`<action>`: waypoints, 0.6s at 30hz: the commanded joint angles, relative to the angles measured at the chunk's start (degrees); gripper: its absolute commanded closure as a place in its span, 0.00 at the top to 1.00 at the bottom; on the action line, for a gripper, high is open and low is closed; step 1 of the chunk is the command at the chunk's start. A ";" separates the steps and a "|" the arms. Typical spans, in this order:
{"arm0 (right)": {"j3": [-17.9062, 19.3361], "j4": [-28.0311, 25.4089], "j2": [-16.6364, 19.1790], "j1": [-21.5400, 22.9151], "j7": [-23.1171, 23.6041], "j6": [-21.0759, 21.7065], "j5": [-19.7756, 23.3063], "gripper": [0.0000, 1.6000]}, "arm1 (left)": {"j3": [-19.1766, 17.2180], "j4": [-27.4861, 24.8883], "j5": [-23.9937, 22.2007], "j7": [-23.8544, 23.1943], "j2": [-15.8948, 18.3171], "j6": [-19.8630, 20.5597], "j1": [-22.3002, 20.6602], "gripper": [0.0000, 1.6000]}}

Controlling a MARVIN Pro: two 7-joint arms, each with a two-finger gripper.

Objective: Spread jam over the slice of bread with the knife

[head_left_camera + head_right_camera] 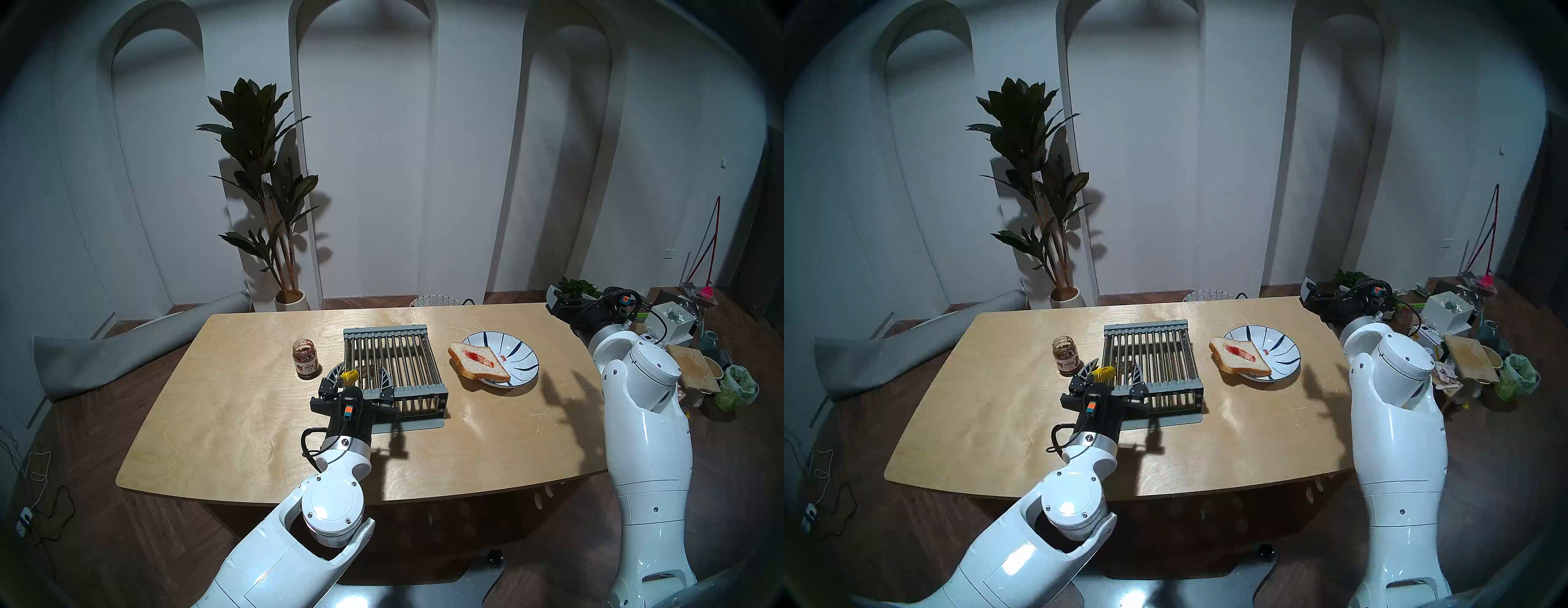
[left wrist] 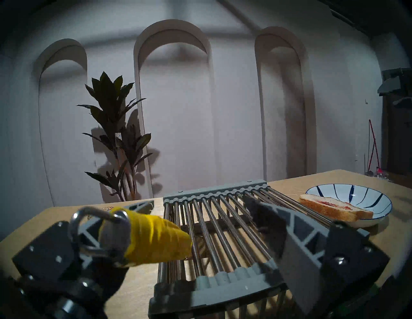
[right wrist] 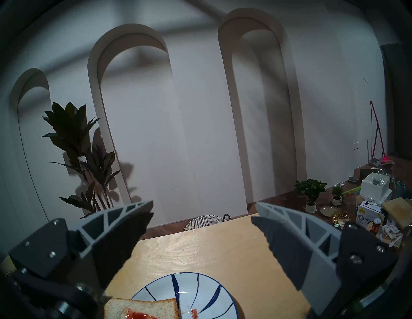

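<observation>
Wooden table [image 1: 237, 407]: jam [image 1: 306, 358] jar's red-and-white label, writing unreadable.

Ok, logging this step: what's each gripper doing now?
Left gripper: jaws open, knife lying ungripped on the rack.
Right gripper: open, empty.

head pair: high, overlooking table [image 1: 254, 424] | wrists: low, level, facing wall; both share plate [image 2: 379, 196]

A smooth, lightly glossy pale wood grain is shown by the table [image 1: 237, 424]; shiny metal bars are framed in matt grey plastic on the rack [image 1: 392, 361]; the plate [image 1: 524, 361] is seen as glazed ceramic.
</observation>
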 commanded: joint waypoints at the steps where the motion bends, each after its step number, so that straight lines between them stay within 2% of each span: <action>1: 0.18 -0.93 0.05 0.62 0.22 -0.41 0.24 1.00 | -0.25 -2.15 0.88 0.92 0.22 -0.39 0.06 1.00; 7: 0.27 -0.98 0.05 0.59 0.43 -0.45 0.43 1.00 | 0.13 -2.32 0.43 0.56 0.56 0.07 0.25 1.00; 13: 0.50 -1.17 0.00 0.37 0.67 -0.37 0.63 1.00 | 2.00 -0.69 4.82 2.28 1.02 2.19 -0.54 0.98; 18: 0.63 -1.30 -0.07 0.17 0.76 -0.42 0.73 1.00 | 2.92 0.36 6.54 3.16 1.16 1.97 -1.06 1.00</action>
